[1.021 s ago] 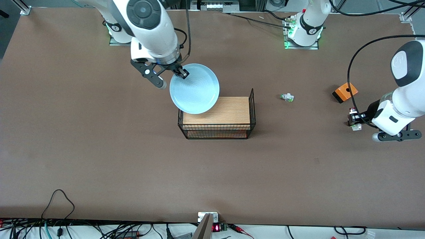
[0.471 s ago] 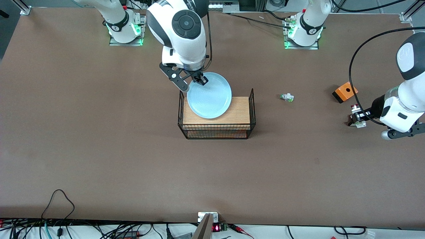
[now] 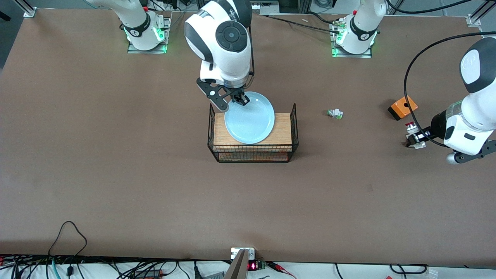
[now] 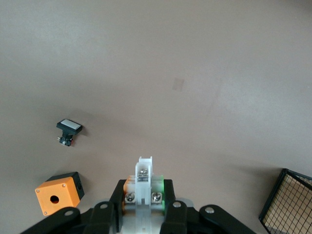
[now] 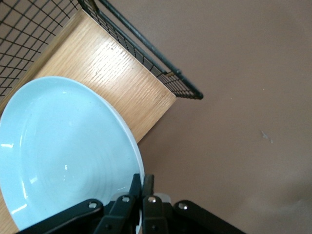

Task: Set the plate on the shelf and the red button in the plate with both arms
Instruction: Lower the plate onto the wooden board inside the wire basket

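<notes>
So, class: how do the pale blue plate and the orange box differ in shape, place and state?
The plate is round and shallow; the orange box is blocky, with a round hole on top. The plate is over the wire rack's wooden shelf; the orange box sits on the table, toward the left arm's end. The right gripper is shut on the plate's rim; nothing holds the orange box.

Glossy plate, wooden shelf, matt table

The pale blue plate point(image 3: 250, 118), pinched at its rim between the right gripper's point(image 3: 240, 99) jaws, looks glazed and glossy, with faint concentric rings. Under it, the wire rack point(image 3: 294, 131) is thin black metal mesh around a grained wooden board point(image 5: 112, 73). The brown table point(image 3: 116, 174) is matt. Clamped in the left gripper's point(image 4: 145, 195) jaws, the red button point(image 4: 144, 178) has a white plastic body with metal screws; the orange box point(image 4: 58, 192) beside it looks like smooth plastic.
</notes>
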